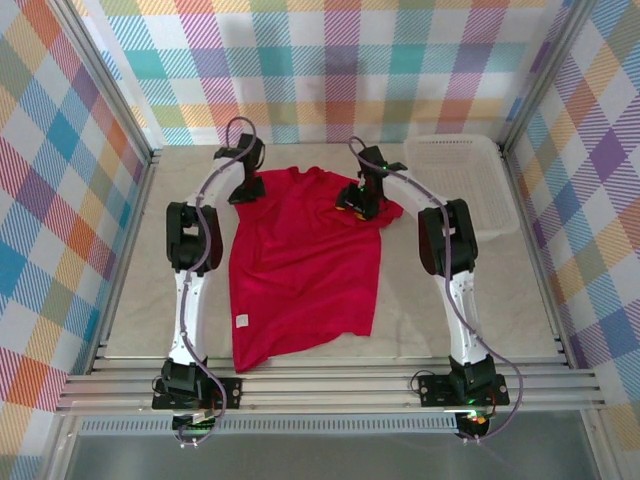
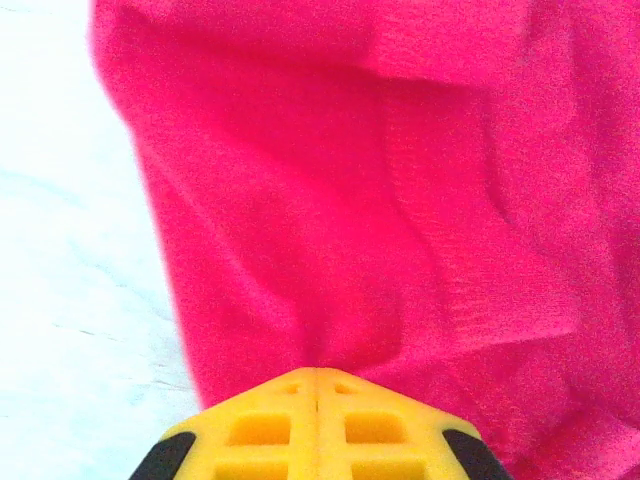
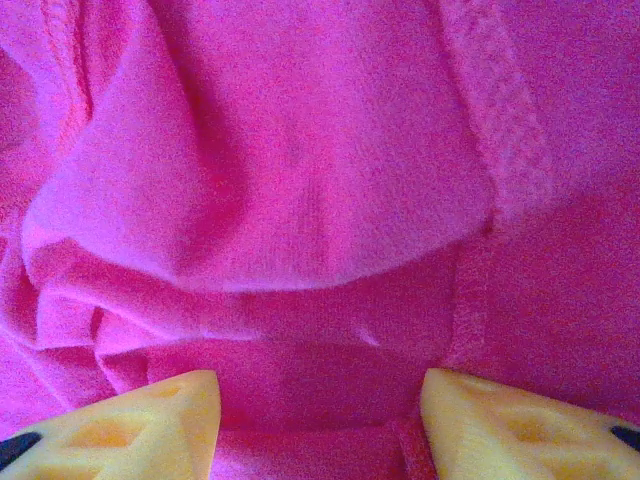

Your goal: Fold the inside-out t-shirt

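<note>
The left claw (image 1: 247, 190), as we see it from the top camera, sits low on the far-left sleeve of the inside-out t-shirt (image 1: 300, 270). The right claw (image 1: 357, 205) is down on the far-right shoulder. From this height we cannot tell how their jaws stand. The red shirt lies mostly flat on the table (image 1: 140, 300) between the two arms, with its hem toward the bases. A small white tag (image 1: 241, 320) shows near the left part of the hem. A white basket (image 1: 500, 200) stands at the far right, apart from the shirt.

In the left wrist camera we see the yellow fingers (image 2: 260, 425) pressed together, and the red cloth (image 2: 400, 200) is gathered into them, so this claw is clenched on the shirt. The pale table (image 2: 60, 250) shows on the left.

In the right wrist camera the two yellow fingers (image 3: 160, 415) stand well apart, so this claw is released. Wrinkled cloth (image 3: 300, 180) with a stitched seam (image 3: 500, 120) lies between and beyond them.
</note>
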You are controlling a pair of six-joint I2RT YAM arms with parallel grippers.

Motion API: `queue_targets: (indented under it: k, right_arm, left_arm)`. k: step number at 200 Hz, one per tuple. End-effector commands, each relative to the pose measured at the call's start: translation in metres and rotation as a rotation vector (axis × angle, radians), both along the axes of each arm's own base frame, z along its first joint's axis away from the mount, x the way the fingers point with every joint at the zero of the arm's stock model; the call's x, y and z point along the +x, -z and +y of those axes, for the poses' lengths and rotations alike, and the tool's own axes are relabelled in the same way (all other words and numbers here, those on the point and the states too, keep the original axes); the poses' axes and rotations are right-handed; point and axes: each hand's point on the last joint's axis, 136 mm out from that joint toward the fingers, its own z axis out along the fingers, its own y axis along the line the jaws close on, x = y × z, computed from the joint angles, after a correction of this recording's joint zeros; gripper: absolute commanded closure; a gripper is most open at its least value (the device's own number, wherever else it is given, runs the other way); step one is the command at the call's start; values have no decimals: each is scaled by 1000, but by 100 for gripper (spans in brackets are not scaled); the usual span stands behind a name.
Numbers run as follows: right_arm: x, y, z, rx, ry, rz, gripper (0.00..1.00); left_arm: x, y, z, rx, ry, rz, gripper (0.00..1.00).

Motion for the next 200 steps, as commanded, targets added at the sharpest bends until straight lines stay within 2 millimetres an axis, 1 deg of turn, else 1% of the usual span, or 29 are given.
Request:
queue_targets:
  k: [1, 5, 9, 16, 26, 63, 103, 115, 148, 155, 159, 173, 182, 188, 196, 200]
  right_arm:
    - [-22, 31, -20, -73, 35, 87, 47]
    - [-22, 31, -20, -69, 33, 88, 47]
    - [-23, 31, -18, -63, 28, 91, 47]
    - [-24, 31, -15, -52, 22, 96, 47]
    - [-24, 32, -12, -36, 16, 104, 47]
    - [-29, 36, -6, -21, -3, 120, 47]
    - [-33, 42, -6, -20, -15, 137, 47]
    - [-34, 43, -6, -17, -16, 140, 47]
    - [-34, 44, -4, -10, -19, 143, 47]
    - [-34, 44, -4, -11, -20, 144, 47]
    - [-35, 45, -4, -11, -20, 145, 47]
    - [-37, 49, -5, -17, -19, 154, 48]
    - [-39, 51, -7, -25, -16, 164, 50]
    - [-41, 54, -9, -34, -14, 174, 52]
    - [-45, 57, -12, -50, -6, 187, 55]
    - [-47, 58, -15, -59, -3, 192, 57]
  left_arm:
    - [-1, -39, -5, -71, 24, -58, 80]
    - [-2, -36, -9, -86, 30, -55, 66]
    - [-1, -34, -11, -98, 32, -56, 58]
    - [-1, -30, -14, -104, 33, -58, 52]
    - [-1, -25, -14, -93, 22, -55, 48]
    - [8, -9, -15, -100, -36, -61, 46]
    - [22, -6, -31, -141, -40, -98, 45]
    - [25, -1, -34, -132, -31, -96, 45]
    - [27, 23, -27, -71, -32, -49, 45]
    - [27, 25, -25, -61, -33, -44, 47]
    - [27, 26, -24, -58, -35, -41, 49]
    - [26, 26, -23, -49, -37, -39, 70]
    - [27, 19, -22, -46, -38, -48, 83]
    - [27, 13, -21, -43, -40, -54, 91]
    - [28, 3, -20, -35, -41, -71, 98]
    - [28, -3, -19, -30, -41, -79, 100]
